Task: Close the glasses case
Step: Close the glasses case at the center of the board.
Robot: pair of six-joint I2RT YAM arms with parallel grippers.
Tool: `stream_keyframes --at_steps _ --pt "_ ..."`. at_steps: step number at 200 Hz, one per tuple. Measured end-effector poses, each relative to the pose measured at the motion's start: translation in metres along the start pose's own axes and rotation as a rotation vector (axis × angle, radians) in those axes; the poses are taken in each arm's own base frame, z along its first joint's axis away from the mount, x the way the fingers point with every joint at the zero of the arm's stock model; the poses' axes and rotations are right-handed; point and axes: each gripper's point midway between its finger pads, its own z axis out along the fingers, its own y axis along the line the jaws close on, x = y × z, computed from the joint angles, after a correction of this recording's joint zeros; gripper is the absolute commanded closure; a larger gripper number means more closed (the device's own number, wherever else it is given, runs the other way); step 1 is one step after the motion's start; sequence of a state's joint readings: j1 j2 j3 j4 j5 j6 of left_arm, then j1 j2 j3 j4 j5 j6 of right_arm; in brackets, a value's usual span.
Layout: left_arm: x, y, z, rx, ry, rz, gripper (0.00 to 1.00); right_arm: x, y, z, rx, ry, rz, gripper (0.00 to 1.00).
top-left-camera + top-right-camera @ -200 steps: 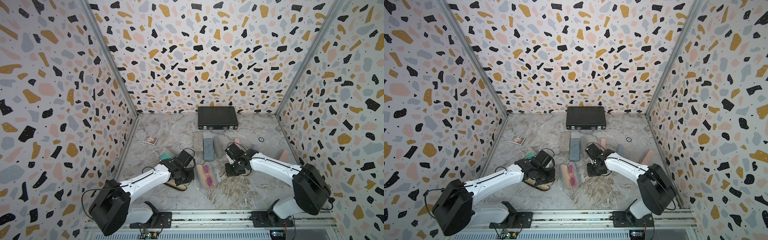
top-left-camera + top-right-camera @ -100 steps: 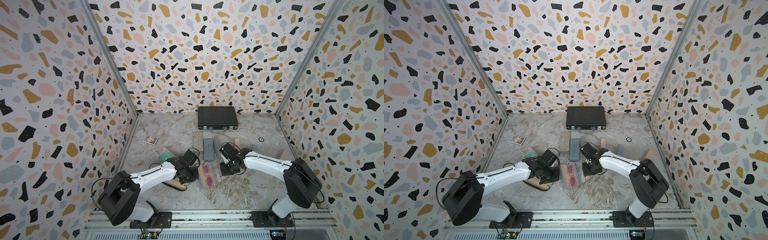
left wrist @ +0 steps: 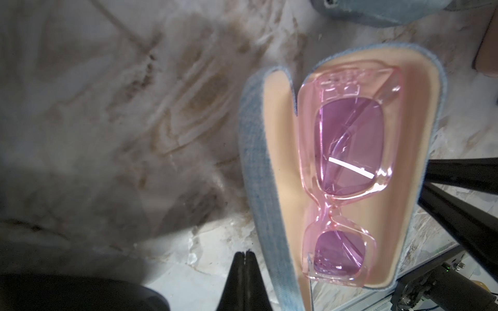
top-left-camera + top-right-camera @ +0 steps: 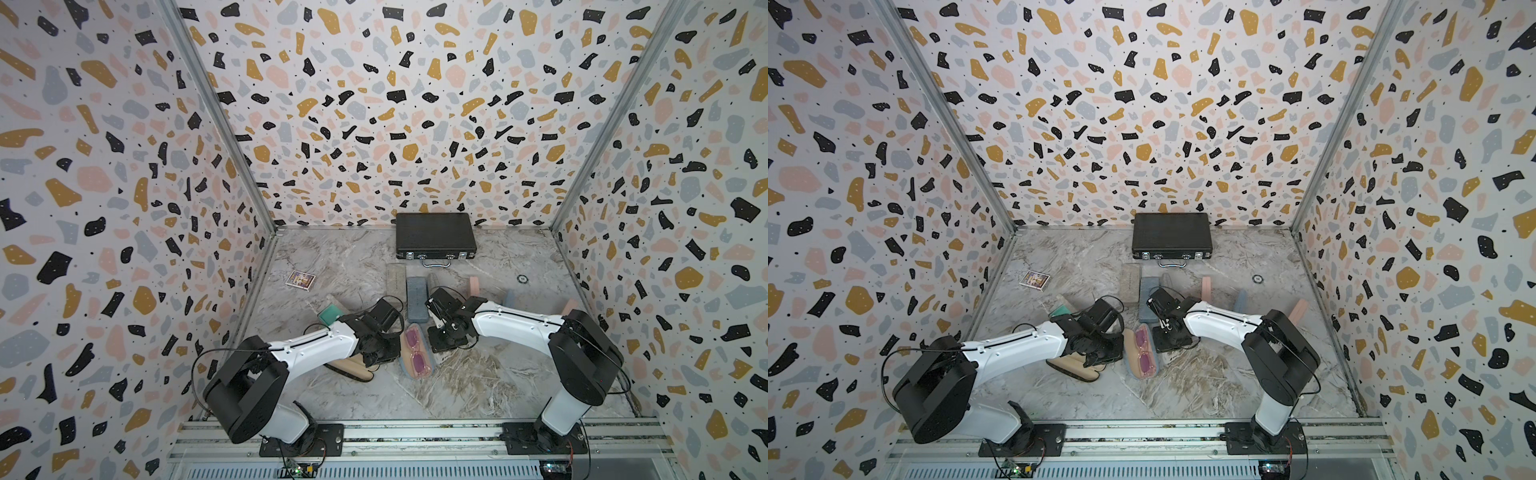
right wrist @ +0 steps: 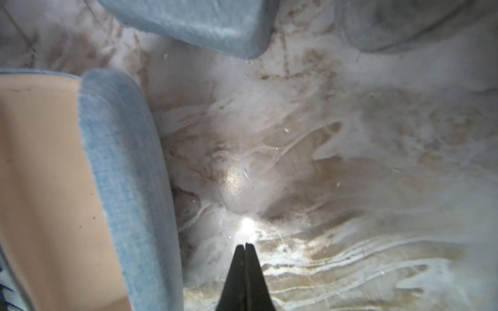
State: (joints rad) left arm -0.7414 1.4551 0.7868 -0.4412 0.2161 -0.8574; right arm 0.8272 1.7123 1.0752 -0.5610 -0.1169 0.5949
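case (image 3: 258, 188) open, glasses (image 3: 350, 150) inside | left end effector (image 3: 245, 254) clenched, empty, beside case | right end effector (image 5: 245, 246) clenched, empty

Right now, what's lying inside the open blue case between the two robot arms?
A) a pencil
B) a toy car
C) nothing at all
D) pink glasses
D: the left wrist view shows pink glasses with purple-tinted lenses lying in the tan lining of the open glasses case.
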Motion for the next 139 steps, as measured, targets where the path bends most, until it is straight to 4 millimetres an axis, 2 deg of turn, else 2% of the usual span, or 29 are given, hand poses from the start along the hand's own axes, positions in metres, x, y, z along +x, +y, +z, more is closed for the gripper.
stream_keyframes --at_steps 33,74,139 --pt "0.0 -0.001 0.0 0.002 0.001 0.002 1.0 0.001 0.009 0.006 -0.001 0.011 -0.015 1.0" --pt "0.001 -0.005 0.0 0.004 0.003 0.01 1.0 -0.001 0.022 0.004 -0.015 0.0 -0.034 1.0" --pt "0.001 -0.004 -0.001 -0.012 0.003 0.015 1.0 0.001 0.028 0.002 -0.008 -0.002 -0.038 1.0"
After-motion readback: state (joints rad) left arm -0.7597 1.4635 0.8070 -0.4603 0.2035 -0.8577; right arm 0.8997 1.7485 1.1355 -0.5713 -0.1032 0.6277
